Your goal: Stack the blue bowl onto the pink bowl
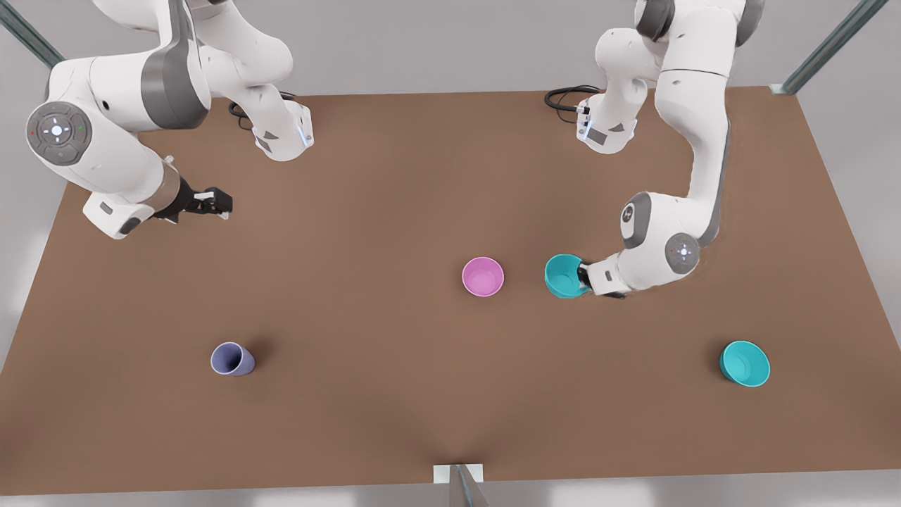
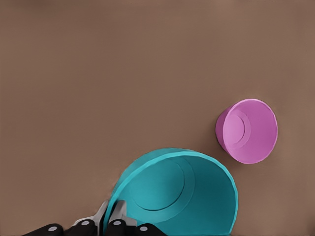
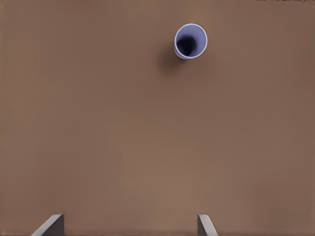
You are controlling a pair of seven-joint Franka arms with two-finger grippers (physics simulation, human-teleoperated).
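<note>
The left gripper [image 1: 584,277], jaws clamped on the blue bowl [image 1: 565,275] rim, must carry it rightward over the pink bowl [image 1: 483,276], while the right gripper [image 1: 219,203] waits, jaws wide.

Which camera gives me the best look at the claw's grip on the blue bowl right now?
The left wrist view: the left claw pinches the blue bowl's rim, one finger inside and one outside. In the front view the bowl shows, but the arm hides the grip. The right wrist view looks at a lavender cup.
</note>
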